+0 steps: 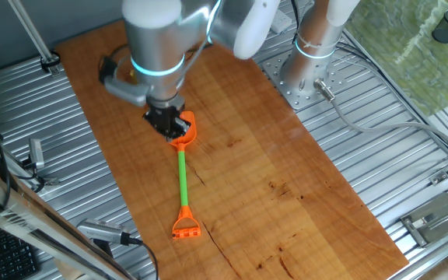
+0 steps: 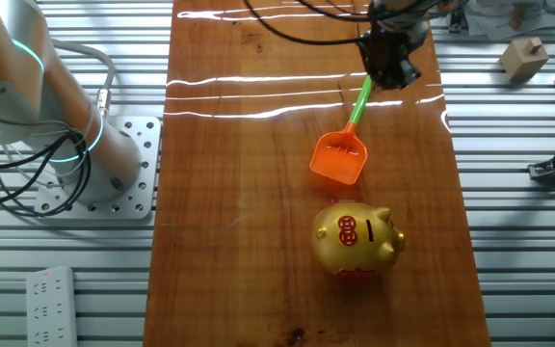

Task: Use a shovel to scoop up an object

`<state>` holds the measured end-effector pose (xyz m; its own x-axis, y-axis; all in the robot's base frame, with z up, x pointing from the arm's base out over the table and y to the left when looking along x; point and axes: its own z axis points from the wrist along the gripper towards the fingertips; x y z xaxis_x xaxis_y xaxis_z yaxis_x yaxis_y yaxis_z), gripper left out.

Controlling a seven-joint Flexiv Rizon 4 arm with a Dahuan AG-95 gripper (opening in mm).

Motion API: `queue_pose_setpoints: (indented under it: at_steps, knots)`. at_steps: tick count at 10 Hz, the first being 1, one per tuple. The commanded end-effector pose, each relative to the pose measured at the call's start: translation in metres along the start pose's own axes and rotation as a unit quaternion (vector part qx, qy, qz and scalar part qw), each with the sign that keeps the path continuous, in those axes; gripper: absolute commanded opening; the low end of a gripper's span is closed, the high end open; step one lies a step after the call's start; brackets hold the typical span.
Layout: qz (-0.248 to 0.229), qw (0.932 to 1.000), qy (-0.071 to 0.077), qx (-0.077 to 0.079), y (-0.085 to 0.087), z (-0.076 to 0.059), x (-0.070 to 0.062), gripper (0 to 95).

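Note:
The shovel (image 1: 183, 175) lies flat on the wooden board. In one fixed view its orange D-loop (image 1: 185, 227) lies free at the near end, and my gripper (image 1: 169, 124) is high above the board, in line with the far orange end. In the other fixed view the orange blade (image 2: 338, 159) lies free and the green shaft (image 2: 359, 104) runs up under my gripper (image 2: 389, 60), which hides that end. The finger gap does not show. A small tan block (image 2: 523, 58) sits off the board on the metal table at the far right, apart from the shovel.
A shiny gold piggy bank (image 2: 356, 241) with red marks stands on the board (image 2: 239, 193) just in front of the blade. The arm's base (image 2: 114, 164) is bolted beside the board. Cables and clamps lie on the ribbed metal table (image 1: 411, 179).

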<state>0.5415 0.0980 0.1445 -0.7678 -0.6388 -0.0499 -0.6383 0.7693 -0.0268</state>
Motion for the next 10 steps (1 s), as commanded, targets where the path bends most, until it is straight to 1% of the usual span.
queue_pose_setpoints:
  at_steps: [1,3,4,6,8,10]
  knots:
    - [-0.083,0.9965,0.002,-0.002,0.0059,0.0158,-0.0266,0.0]
    - [-0.084,0.9965,0.004,-0.002,0.006,0.016,-0.0271,0.0]
    - [-0.097,0.9953,0.0,-0.008,0.006,0.0157,-0.0275,0.0]
    - [-0.112,0.9936,0.009,-0.011,0.006,0.0159,-0.0274,0.0]
    - [-0.107,0.9941,0.01,-0.009,0.0059,0.0173,-0.0272,0.0]
    - [-0.118,0.9929,0.011,-0.008,0.0059,0.0176,-0.0266,0.0]
